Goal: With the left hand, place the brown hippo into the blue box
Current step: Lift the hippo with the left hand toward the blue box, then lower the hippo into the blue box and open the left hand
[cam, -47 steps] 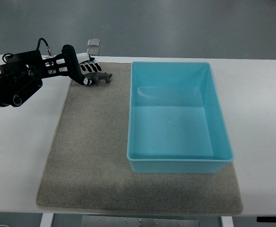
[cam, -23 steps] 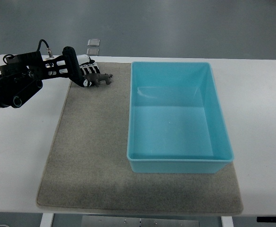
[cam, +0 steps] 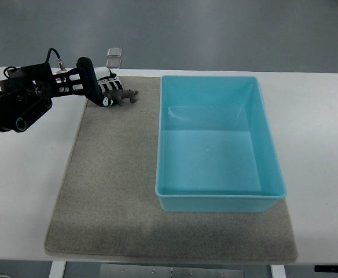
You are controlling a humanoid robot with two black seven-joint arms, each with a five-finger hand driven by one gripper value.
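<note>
- Since the frame a second ago, the small brown toy hippo (cam: 123, 96) has shifted very slightly toward the bench's near edge along with the left robot hand (cam: 102, 88); against the half-second frame almost nothing has changed.
- Black and jointed, with white-and-black fingers (cam: 107, 86), the left robot hand reaches in from the left edge of the picture, its forearm lying over the far-left corner of the white bench (cam: 24, 174).
- Its fingers are curled around the hippo's near end — the grasp looks closed on the toy, though whether the hippo is lifted clear of the mat or resting on it cannot be told.
- That hippo sits at the far-left corner of the grey-beige felt mat (cam: 111, 191), its free end pointing toward the box.
- A rectangular light-blue plastic box (cam: 164, 145) stands on the right half of the mat, open side up; the hippo is outside it, near its far-left corner but apart from the wall.
- Two small clear square tiles (cam: 114, 56) lie on the floor beyond the bench's far edge, just behind the robot hand.
- No right arm shows anywhere in the view.
</note>
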